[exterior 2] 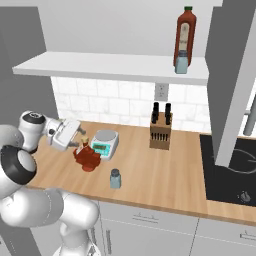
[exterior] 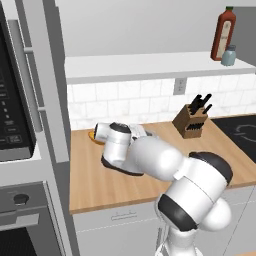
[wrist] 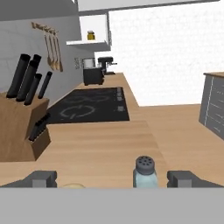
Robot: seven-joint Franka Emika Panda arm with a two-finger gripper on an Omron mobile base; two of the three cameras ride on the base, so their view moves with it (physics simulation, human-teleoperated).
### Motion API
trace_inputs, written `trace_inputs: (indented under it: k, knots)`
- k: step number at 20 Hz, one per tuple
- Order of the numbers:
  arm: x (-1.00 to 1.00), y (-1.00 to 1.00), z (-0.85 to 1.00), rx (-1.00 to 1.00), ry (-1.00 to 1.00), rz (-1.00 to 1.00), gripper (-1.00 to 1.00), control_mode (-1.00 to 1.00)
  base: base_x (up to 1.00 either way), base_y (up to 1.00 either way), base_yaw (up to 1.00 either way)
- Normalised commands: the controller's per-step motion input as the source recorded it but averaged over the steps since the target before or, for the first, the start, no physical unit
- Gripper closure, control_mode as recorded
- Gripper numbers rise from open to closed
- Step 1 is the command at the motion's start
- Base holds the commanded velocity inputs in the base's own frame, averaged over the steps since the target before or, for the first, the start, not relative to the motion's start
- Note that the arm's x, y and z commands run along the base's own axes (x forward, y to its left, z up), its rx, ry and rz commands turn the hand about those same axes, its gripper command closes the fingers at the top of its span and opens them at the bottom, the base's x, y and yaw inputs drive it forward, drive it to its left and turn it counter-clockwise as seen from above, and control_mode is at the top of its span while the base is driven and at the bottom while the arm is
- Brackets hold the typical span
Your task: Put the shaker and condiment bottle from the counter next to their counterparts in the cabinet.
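The condiment bottle [exterior 2: 88,156], dark red with a tan stopper, stands on the wooden counter [exterior 2: 150,170] in front of a small scale. My gripper [exterior 2: 78,137] hangs open just left of its stopper, not touching it. In the hand view the stopper's top [wrist: 73,185] peeks up between the wide-apart fingertips of the gripper [wrist: 114,179]. The shaker [exterior 2: 115,178] stands nearer the counter's front edge, and it is also in the hand view as the shaker [wrist: 145,172]. Up on the cabinet shelf [exterior 2: 110,66] stand the counterparts: a tall red-brown bottle [exterior 2: 184,37] and a small shaker [exterior 2: 181,63].
A scale [exterior 2: 105,141] sits right behind the condiment bottle. A knife block [exterior 2: 161,129] stands by the tiled wall. The black cooktop [exterior 2: 232,170] lies to the right. A tall oven column [exterior: 22,125] rises on the left.
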Motion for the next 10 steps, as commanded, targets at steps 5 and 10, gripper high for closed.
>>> trace_inputs:
  k: [5,10]
  knots:
    - [0.14,0.0,-0.17,0.0,0.0,0.0,-1.0,-1.0,0.0,0.0,0.0]
    - [0.05,0.0,-0.11,0.0,0.0,0.0,-1.0,-1.0,0.0,0.0,0.0]
